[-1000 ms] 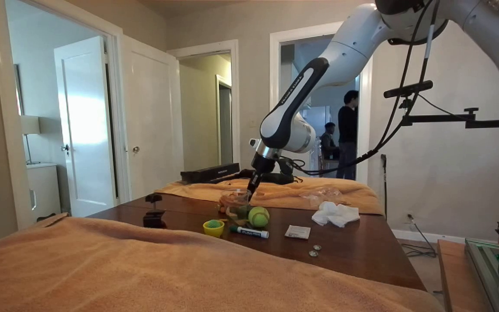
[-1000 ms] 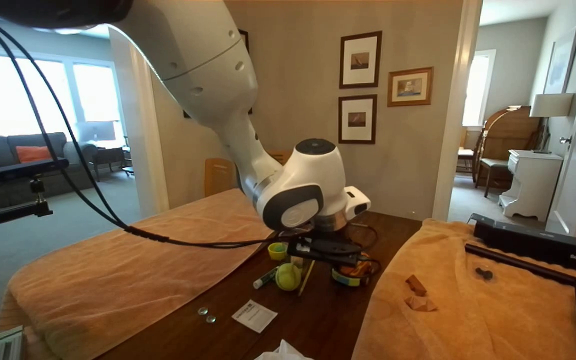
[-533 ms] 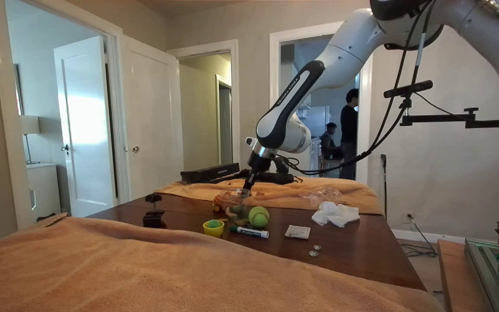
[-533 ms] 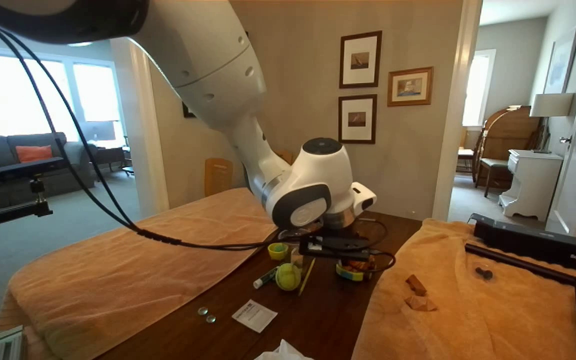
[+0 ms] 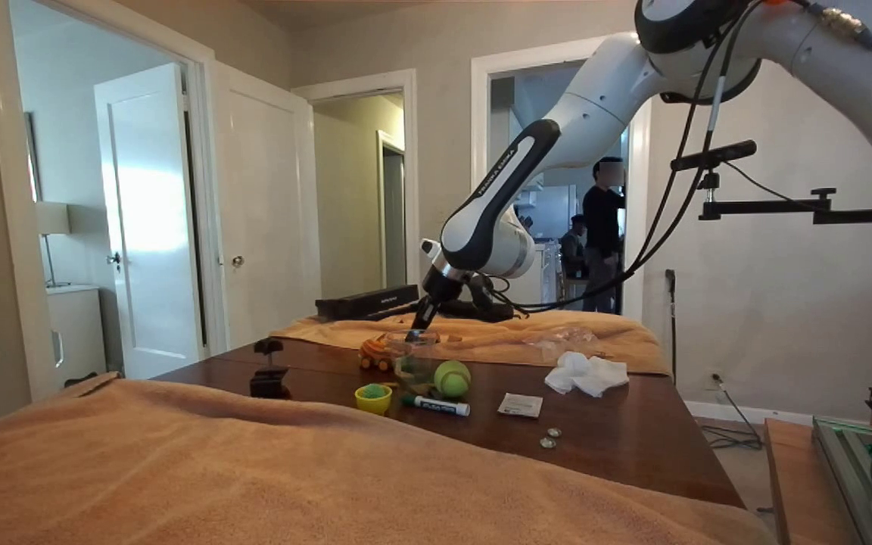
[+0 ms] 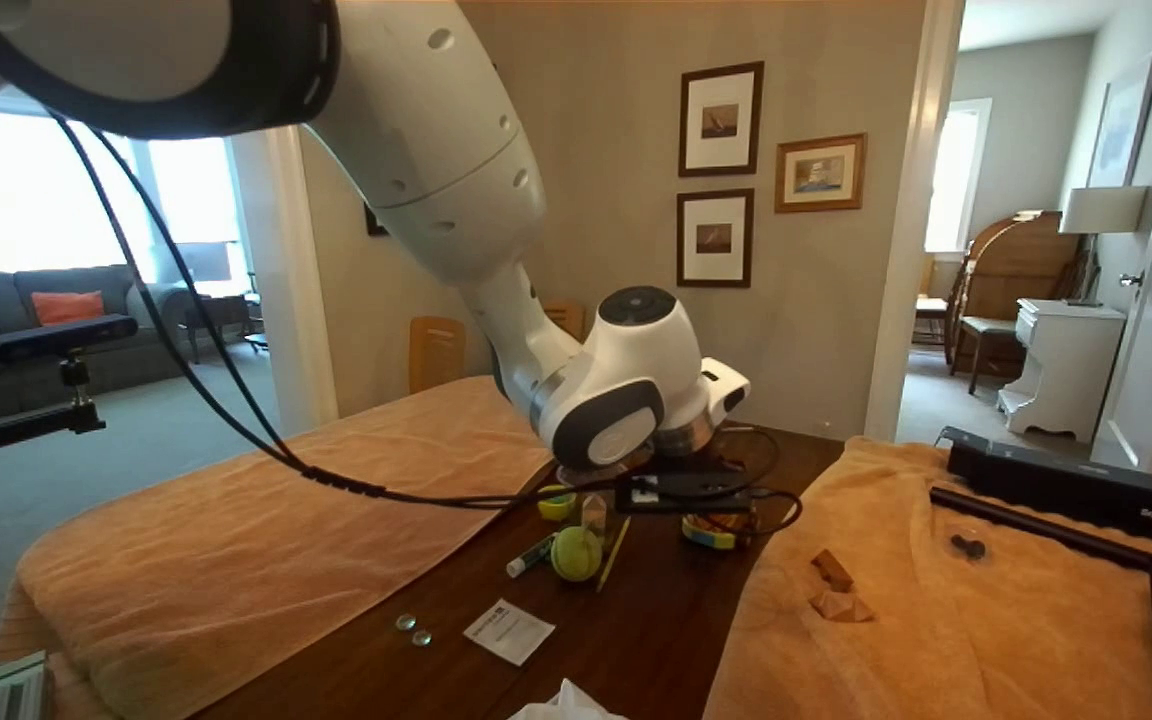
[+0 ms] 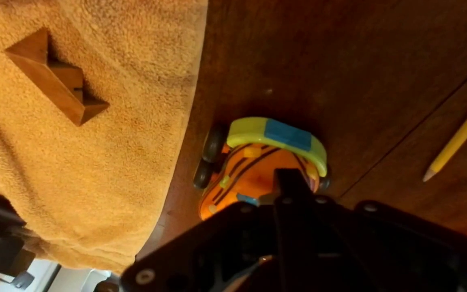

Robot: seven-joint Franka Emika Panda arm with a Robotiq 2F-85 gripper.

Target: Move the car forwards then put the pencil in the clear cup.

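- The gripper (image 7: 291, 173) points down over the car, its fingertips pressed together; the dark fingers hide the spot beneath them, so whether they touch the car is hard to tell.
- The orange car (image 7: 253, 174) stands on its wheels on the wooden table (image 7: 339, 69), just beside the edge of the far towel (image 7: 116, 154).
- The yellow pencil (image 7: 460, 138) lies flat on the bare wood; in an exterior view it is just beside the tennis ball (image 6: 576, 554).
- The clear cup (image 5: 412, 369) stands upright near the ball, partly in front of the car in an exterior view.
- A marker (image 5: 440, 406) lies by the ball, and beside its dark end sits a yellow bowl (image 5: 373, 407) close to the edge of the near towel (image 5: 254, 462).
- A paper packet (image 5: 521, 406) lies between the marker and the table's right-hand edge in an exterior view.
- A crumpled napkin (image 5: 587, 373) lies near the far right corner of the bare wood.
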